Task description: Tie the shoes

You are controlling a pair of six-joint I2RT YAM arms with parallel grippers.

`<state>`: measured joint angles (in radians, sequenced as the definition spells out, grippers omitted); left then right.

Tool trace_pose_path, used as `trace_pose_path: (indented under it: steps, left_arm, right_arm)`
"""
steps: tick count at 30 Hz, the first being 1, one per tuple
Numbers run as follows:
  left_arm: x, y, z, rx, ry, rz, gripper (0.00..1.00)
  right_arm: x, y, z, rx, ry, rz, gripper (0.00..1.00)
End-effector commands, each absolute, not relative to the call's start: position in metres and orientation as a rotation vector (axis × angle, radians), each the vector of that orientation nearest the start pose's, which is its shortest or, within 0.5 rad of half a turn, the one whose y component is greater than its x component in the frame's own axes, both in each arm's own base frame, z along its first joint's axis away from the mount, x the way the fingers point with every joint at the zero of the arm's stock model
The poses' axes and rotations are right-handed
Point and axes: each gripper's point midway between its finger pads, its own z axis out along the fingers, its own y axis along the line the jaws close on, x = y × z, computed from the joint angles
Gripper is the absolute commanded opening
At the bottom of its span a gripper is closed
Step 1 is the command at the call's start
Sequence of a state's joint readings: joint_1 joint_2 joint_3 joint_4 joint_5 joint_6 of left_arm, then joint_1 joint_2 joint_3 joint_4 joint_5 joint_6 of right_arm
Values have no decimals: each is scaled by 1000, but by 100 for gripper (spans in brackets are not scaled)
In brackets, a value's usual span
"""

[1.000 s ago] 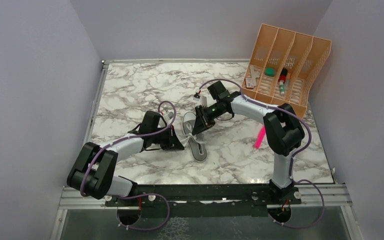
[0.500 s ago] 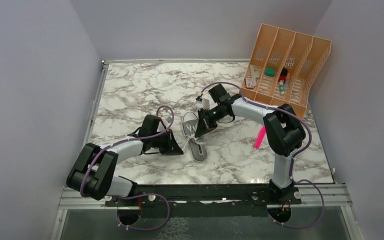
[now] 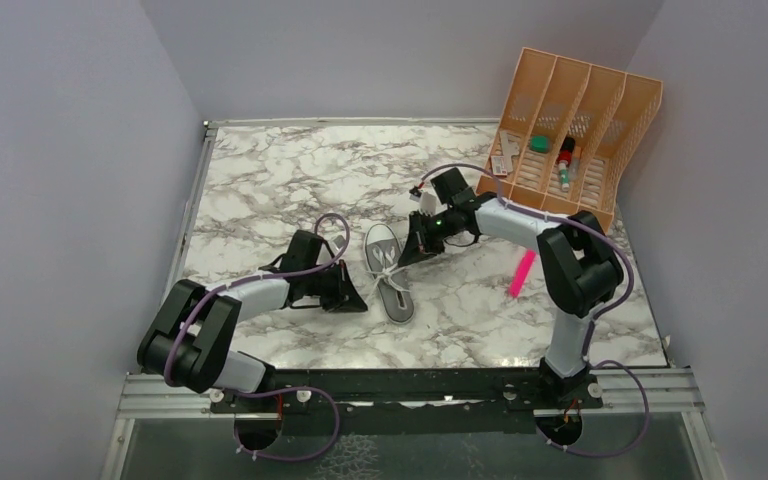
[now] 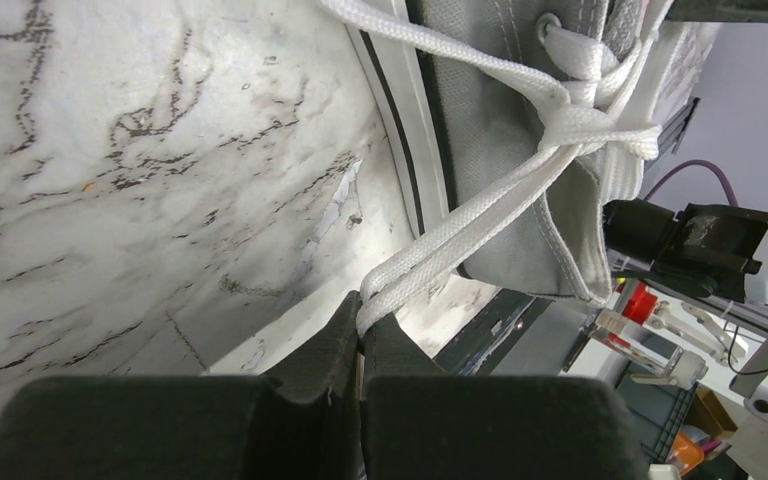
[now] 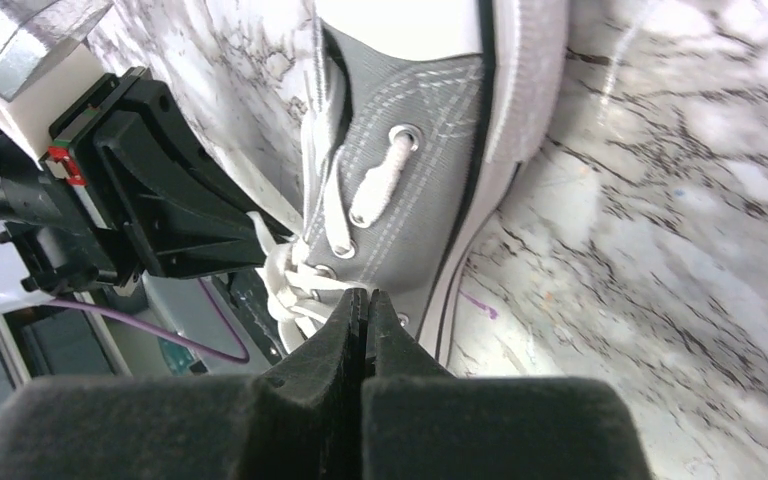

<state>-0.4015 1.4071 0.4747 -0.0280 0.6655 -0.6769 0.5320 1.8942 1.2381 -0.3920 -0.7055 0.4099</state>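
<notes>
The small grey sneaker (image 3: pixel 388 276) lies on the marble table (image 3: pixel 280 180), white toe cap towards the back. My left gripper (image 3: pixel 358 297) sits at its left side. In the left wrist view the gripper (image 4: pixel 362 318) is shut on a doubled white lace (image 4: pixel 460 240) that runs taut to the knot (image 4: pixel 585 115) on the grey canvas (image 4: pixel 505 170). My right gripper (image 3: pixel 407 255) is at the shoe's right side. In the right wrist view it (image 5: pixel 364 297) is shut, its tips at the white lace strands (image 5: pixel 285 275) beside the shoe's eyelets (image 5: pixel 430 150).
An orange divided organiser (image 3: pixel 570 130) with small items stands at the back right. A pink marker (image 3: pixel 520 272) lies right of the shoe, near the right arm. Grey walls close in the table on the left, back and right.
My right gripper has moved slightly to the right, still at the shoe's laces. My left gripper has stayed at the shoe's left side.
</notes>
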Motion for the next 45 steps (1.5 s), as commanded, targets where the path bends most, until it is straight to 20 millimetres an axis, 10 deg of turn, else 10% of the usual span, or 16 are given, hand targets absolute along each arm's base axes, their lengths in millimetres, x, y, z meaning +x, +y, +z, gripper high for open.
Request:
trace_pose_path:
  steps: [1,18,27,33,41,45]
  left_arm:
    - [192,-216,34,-78,2711,-1177,0]
    - [197,-218,34,-23,2706,-1167,0]
    - [207,-220,37,42,2699,-1140,0]
    - [225,-221,35,152,2709,-1086,0]
    - [236,-224,30,247,2726,-1093,0]
    - [238,-224,33,249,2716,-1095,0]
  right_arm:
    - [300,301,85,-300,2650,1219,0]
    - [307,288,87,-446,2601,1210,1]
    - [315,264,82,-673,2631,824,48]
    - [269,304,114,-917,2479,845,56]
    - [219,343,149,-377,2672,1359,52]
    - [223,351,147,-102,2750,1340,52]
